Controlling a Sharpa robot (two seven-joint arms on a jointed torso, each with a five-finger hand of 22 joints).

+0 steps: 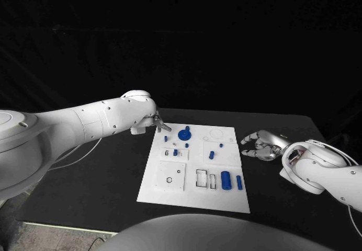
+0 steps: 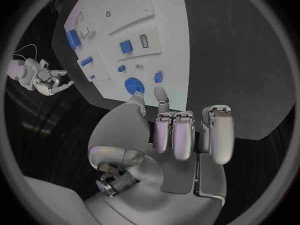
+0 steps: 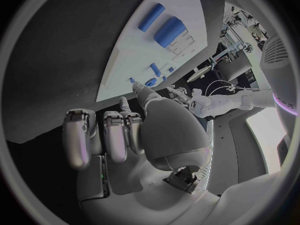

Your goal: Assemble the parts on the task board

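1. A black table (image 1: 90, 183) under a dark backdrop carries the white task board (image 1: 198, 172) at its middle, with the blue parts scattered over it.
2. The left hand (image 1: 155, 123) hovers over the board's far left corner, close to the round blue gear (image 1: 184, 135). In the left wrist view its fingers (image 2: 182, 135) are curled in toward the palm with nothing between them, and the fingertips nearest the board point at the gear.
3. The right hand (image 1: 261, 145) sits just off the board's right edge over the table, fingers bent inward and holding nothing.
4. The step in hand looks like a reach for the gear or the small blue peg (image 2: 158, 77) beside it. To do it well, the left hand should uncurl before descending and pinch from above without nudging neighbouring pieces.
5. The left wrist view shows the gear's toothed rim and the peg's closeness to the fingertips, which the head view leaves unclear. The right wrist view shows the two blue cylinders (image 3: 164, 26) at the board's near end.
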